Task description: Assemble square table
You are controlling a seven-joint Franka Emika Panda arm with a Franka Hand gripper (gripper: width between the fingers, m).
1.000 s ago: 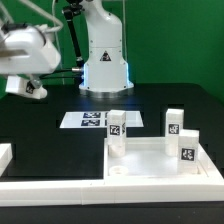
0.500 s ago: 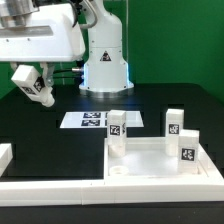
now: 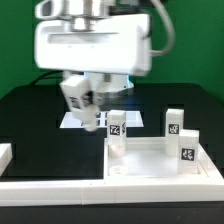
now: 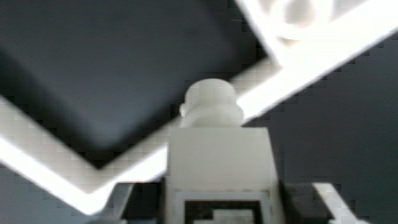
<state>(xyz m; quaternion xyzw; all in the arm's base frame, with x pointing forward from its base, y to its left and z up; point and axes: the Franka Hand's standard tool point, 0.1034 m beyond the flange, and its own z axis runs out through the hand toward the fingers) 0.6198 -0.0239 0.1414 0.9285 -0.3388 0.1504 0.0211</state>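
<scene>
Below me, the matte black table (image 3: 30, 120) bears a large white plastic square tray-like top (image 3: 160, 165) with raised rim, resting against the long white border rail (image 3: 60, 187) along the near edge. Farther back lies the thin flat white marker board (image 3: 72, 121), partly hidden by my arm.

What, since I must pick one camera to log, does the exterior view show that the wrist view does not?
Only the exterior view: the whole square table top, three legs standing at its corners, and the marker board behind. Only the wrist view: the rounded peg at the held leg's tip, seen close against a white border rail. Both: the gripper shut on the fourth leg.
</scene>
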